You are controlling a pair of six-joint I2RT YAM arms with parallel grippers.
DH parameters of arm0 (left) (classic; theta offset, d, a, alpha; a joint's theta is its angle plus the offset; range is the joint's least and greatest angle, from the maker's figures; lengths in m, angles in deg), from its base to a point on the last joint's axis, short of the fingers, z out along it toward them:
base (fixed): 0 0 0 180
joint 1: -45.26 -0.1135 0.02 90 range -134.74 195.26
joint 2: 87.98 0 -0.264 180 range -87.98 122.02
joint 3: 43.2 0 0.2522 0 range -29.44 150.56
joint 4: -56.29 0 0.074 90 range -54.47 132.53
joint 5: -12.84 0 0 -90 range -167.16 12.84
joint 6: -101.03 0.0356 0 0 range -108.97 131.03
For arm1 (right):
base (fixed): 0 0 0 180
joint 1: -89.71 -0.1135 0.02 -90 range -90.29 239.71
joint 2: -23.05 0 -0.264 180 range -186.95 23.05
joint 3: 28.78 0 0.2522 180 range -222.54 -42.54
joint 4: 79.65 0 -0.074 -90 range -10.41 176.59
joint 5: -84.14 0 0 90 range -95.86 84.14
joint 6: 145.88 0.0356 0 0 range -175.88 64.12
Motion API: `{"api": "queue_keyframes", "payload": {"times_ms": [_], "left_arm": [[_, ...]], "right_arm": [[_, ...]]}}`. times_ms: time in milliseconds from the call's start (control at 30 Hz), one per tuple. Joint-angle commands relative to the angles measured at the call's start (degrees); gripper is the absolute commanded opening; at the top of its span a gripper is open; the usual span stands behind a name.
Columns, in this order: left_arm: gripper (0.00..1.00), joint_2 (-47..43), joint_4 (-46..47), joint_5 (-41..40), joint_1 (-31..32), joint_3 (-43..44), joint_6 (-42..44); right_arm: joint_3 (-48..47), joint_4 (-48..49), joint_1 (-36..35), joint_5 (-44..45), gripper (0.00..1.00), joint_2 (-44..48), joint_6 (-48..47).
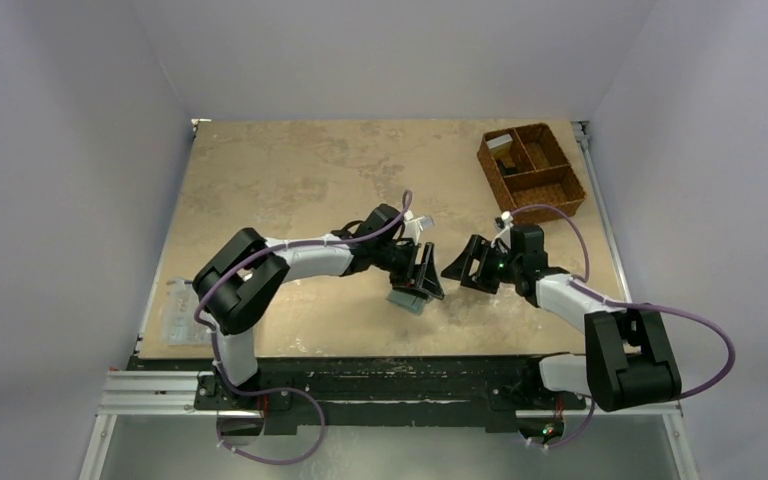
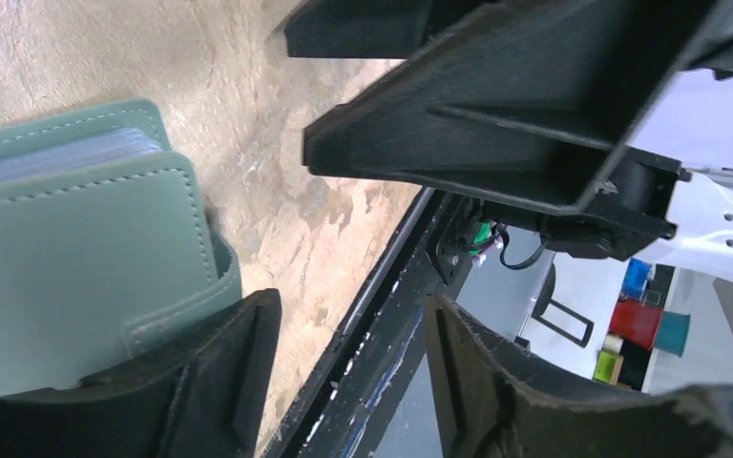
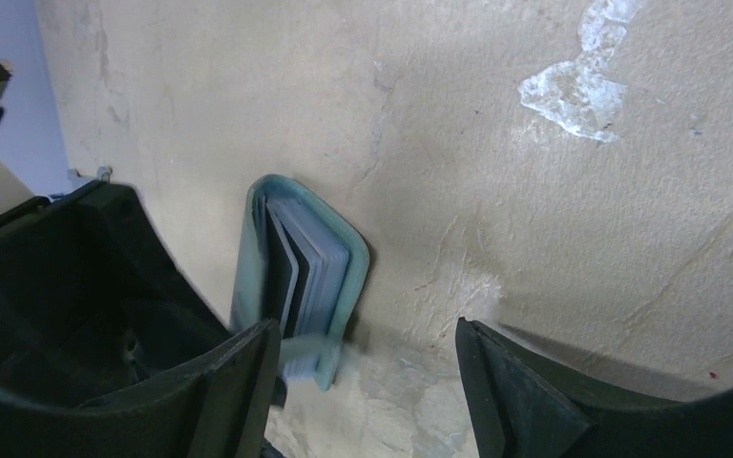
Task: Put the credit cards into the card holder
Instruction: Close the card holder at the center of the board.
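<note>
The card holder [image 1: 408,299], a grey-green folding wallet, lies near the table's front edge. In the left wrist view the card holder [image 2: 67,277] is folded over with its strap flap at the lower right. It sits outside and against my left gripper's [image 2: 348,315] left finger; the jaws are open with nothing between them. My right gripper [image 3: 367,334] is open just right of the card holder [image 3: 344,258], which shows edge-on with thin pale sheets inside. Whether those are credit cards I cannot tell; no loose credit cards show. From above, the left gripper [image 1: 425,272] and right gripper [image 1: 466,264] nearly face each other.
A brown woven divided basket [image 1: 550,187] stands at the back right with small items in it. A clear plastic box [image 1: 176,311] sits at the table's left front corner. The table's black front rail [image 2: 391,343] runs some way in front of the left gripper.
</note>
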Motion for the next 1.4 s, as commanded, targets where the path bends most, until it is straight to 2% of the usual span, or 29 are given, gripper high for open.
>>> {"api": "queue_keyframes", "payload": {"times_ms": [0,133,267,400,500,633,800,1167,1367], "left_arm": [[0.65,-7.0,-2.0,0.7,-1.7,2.5,4.3],[0.72,-13.3,-8.1,0.8,-6.9,1.4,7.8],[0.72,-16.2,-10.0,0.5,-11.8,-1.0,9.0],[0.53,-12.7,-8.2,0.7,-12.3,-2.9,9.1],[0.35,-9.5,-3.6,1.4,-12.3,-5.0,7.2],[0.17,-5.7,2.9,2.8,-10.1,-6.8,4.8],[0.12,-1.9,4.4,1.0,-4.8,-7.8,4.0],[0.03,0.0,2.1,-3.9,-7.2,-11.2,4.0],[0.01,-0.8,1.5,-4.6,-8.3,-12.5,4.4]], "right_arm": [[0.6,2.1,0.0,-2.8,0.78,-0.2,-1.5],[0.4,4.8,0.0,-6.4,0.84,-2.7,-1.3],[-0.2,8.0,-0.1,-10.4,0.84,-7.5,0.2],[0.4,12.0,-0.3,-11.2,0.85,-9.0,3.3],[1.0,14.7,-0.7,-11.5,0.85,-9.9,5.7],[2.2,18.1,-1.4,-11.7,0.87,-11.8,8.9],[3.9,20.6,-2.6,-11.5,0.90,-13.0,10.7],[3.8,20.9,-8.0,-10.7,0.90,-15.3,11.3],[2.1,15.9,-8.7,-11.6,0.89,-15.7,7.7]]}}
